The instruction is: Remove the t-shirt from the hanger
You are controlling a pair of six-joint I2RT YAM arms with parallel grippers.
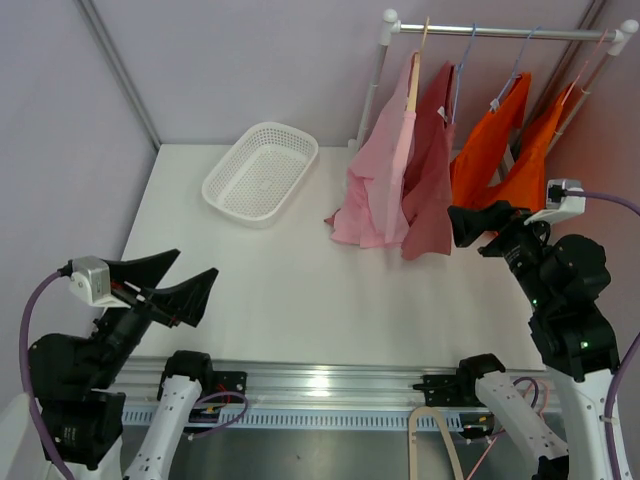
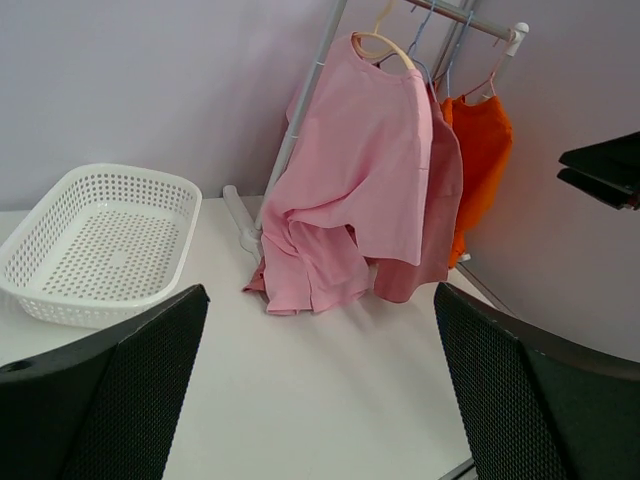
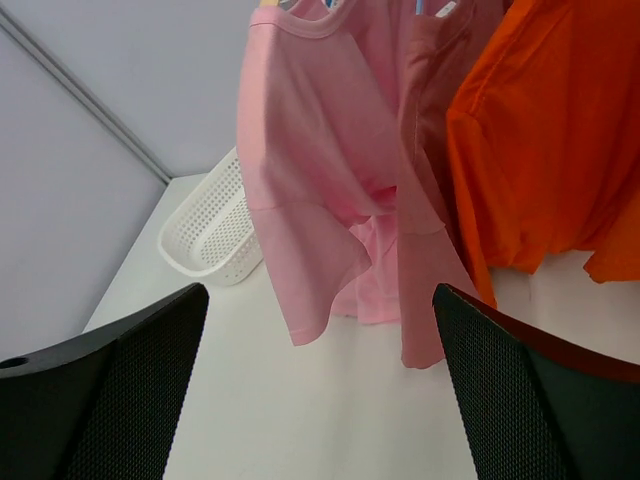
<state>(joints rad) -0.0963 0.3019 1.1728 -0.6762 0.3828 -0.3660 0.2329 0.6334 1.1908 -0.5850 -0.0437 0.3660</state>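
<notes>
The left tool (image 1: 197, 262) and right tool (image 1: 458, 226) both gape released, holding nothing; the right sits nearest the pink t-shirt (image 1: 380, 185), which hangs on its hanger (image 1: 413, 80) (hem slumped on the counter (image 1: 280, 290)), likely poised to pull it free

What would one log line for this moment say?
stage: not started | left end effector: open, empty | right end effector: open, empty | pink t-shirt: on hanger | basket: empty

Bare table (image 1: 280, 300) fronts the t-shirt (image 1: 380, 180); basket (image 1: 260, 170) stands well aside.
</notes>
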